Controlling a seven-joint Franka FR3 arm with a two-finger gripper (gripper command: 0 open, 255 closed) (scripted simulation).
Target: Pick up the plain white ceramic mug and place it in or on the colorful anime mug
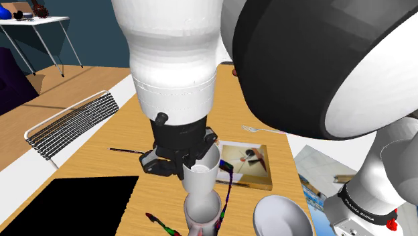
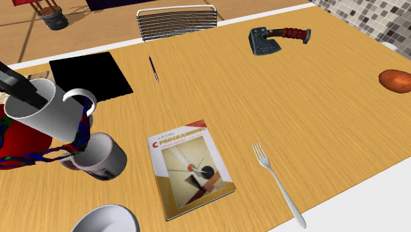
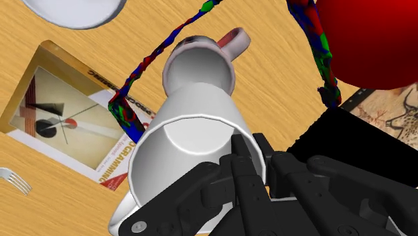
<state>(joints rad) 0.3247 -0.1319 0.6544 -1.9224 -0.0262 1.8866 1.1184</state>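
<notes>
Plainly, the wooden counter (image 2: 316, 118) spreads below the claw, and a programming book (image 2: 191, 168) lies flat on it off to one side. The plain white mug (image 3: 187, 147) hangs in the claw (image 3: 249, 151), clear of the counter and tilted, its mouth turned up toward the wrist. Straight beneath the claw, just past the white mug's base, sits the anime mug (image 3: 201, 64), its open mouth facing that base. The two look close, but I cannot tell whether they touch. The white mug looks stiff, smooth and breakable. It seems light enough for a rim pinch, yet it could slip or swing, so the wall near the rim is the sensible hold. The claw is closed narrow on that wall, one finger inside the mouth and the other outside.
</notes>
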